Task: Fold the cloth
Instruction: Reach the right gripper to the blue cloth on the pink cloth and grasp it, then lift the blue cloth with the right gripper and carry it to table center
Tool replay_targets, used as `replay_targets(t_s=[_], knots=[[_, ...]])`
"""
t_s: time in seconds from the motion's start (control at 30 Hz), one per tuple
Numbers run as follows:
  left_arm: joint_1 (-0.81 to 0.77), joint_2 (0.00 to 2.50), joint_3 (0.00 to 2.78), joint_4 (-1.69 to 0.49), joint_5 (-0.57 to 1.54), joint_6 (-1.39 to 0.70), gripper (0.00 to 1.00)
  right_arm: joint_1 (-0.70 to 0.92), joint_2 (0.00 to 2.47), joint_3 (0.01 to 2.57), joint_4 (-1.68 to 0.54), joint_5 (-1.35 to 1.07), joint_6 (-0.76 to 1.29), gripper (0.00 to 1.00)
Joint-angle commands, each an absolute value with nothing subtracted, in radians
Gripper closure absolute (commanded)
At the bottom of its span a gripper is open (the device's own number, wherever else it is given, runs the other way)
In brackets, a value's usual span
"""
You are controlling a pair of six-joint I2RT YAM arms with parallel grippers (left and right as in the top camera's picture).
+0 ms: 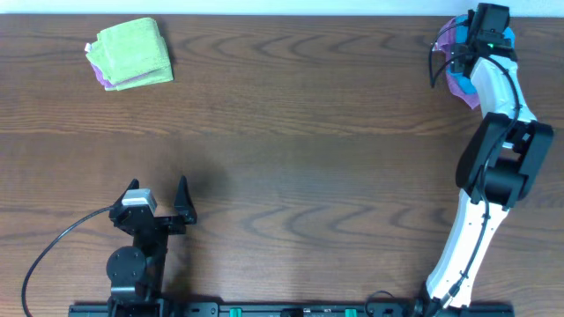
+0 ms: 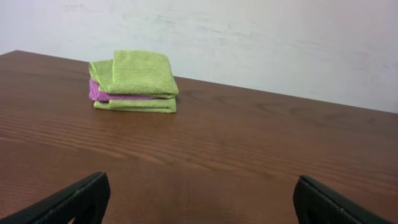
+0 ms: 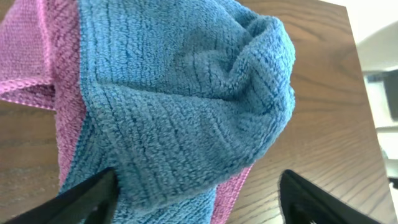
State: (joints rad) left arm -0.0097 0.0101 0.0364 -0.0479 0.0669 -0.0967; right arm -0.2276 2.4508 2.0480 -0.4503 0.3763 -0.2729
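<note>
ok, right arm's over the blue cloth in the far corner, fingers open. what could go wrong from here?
1. The bunched sky-blue textured cloth lies on a purple woven cloth, and the open right gripper hangs over both; closing could lift both.
2. The blue cloth is crumpled, so a pinch may catch several layers.
3. The pile sits near the edge of the brown wooden table; a drag could pull the purple one off.
</note>
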Motion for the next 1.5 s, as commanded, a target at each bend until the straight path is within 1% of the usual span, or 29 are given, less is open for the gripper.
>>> replay_targets(t_s=[0.0, 0.13, 0.17, 0.2, 0.23, 0.3, 0.4, 0.43, 0.6, 0.7, 0.8, 1.03, 1.2, 1.4, 1.47], knots=[[-0.014, 0.004, 0.005, -0.073, 0.052, -0.082, 0.05, -0.216, 2.463, 2.068, -0.440, 0.398, -0.278, 0.25], [-0.014, 0.004, 0.005, -0.073, 0.052, -0.082, 0.05, -0.216, 2.463, 2.068, -0.421, 0.422, -0.278, 0.40], [-0.014, 0.004, 0.005, -0.073, 0.052, -0.082, 0.05, -0.216, 2.463, 2.068, -0.417, 0.422, -0.278, 0.50], [-0.014, 0.004, 0.005, -0.073, 0.052, -0.082, 0.05, -0.216, 2.463, 2.068, -0.412, 0.422, -0.278, 0.66], [-0.014, 0.004, 0.005, -0.073, 0.052, -0.082, 0.05, -0.216, 2.463, 2.068, -0.410, 0.422, -0.278, 0.73], [-0.014, 0.004, 0.005, -0.073, 0.052, -0.082, 0.05, -0.215, 2.463, 2.068, -0.408, 0.422, -0.278, 0.78], [-0.014, 0.004, 0.005, -0.073, 0.052, -0.082, 0.05, -0.215, 2.463, 2.068, -0.408, 0.422, -0.277, 0.95], [-0.014, 0.004, 0.005, -0.073, 0.052, -0.082, 0.04, -0.214, 2.463, 2.068, -0.409, 0.422, -0.277, 0.99], [-0.014, 0.004, 0.005, -0.073, 0.052, -0.082, 0.05, -0.186, 2.461, 2.069, -0.443, 0.433, -0.278, 0.99], [-0.014, 0.004, 0.005, -0.073, 0.052, -0.082, 0.05, -0.134, 2.451, 2.082, -0.496, 0.493, -0.278, 0.99], [-0.014, 0.004, 0.005, -0.073, 0.052, -0.082, 0.05, -0.060, 2.413, 2.086, -0.551, 0.500, -0.278, 0.99], [-0.014, 0.004, 0.005, -0.073, 0.052, -0.082, 0.04, 0.057, 2.300, 2.086, -0.657, 0.361, -0.262, 0.99], [-0.014, 0.004, 0.005, -0.073, 0.052, -0.082, 0.05, 0.187, 2.172, 2.086, -0.841, 0.215, -0.258, 0.99], [-0.014, 0.004, 0.005, -0.073, 0.052, -0.082, 0.04, 0.369, 2.041, 2.086, -1.059, 0.183, -0.259, 0.98], [-0.014, 0.004, 0.005, -0.073, 0.052, -0.082, 0.05, 0.432, 2.012, 2.086, -1.147, 0.137, -0.259, 0.98]])
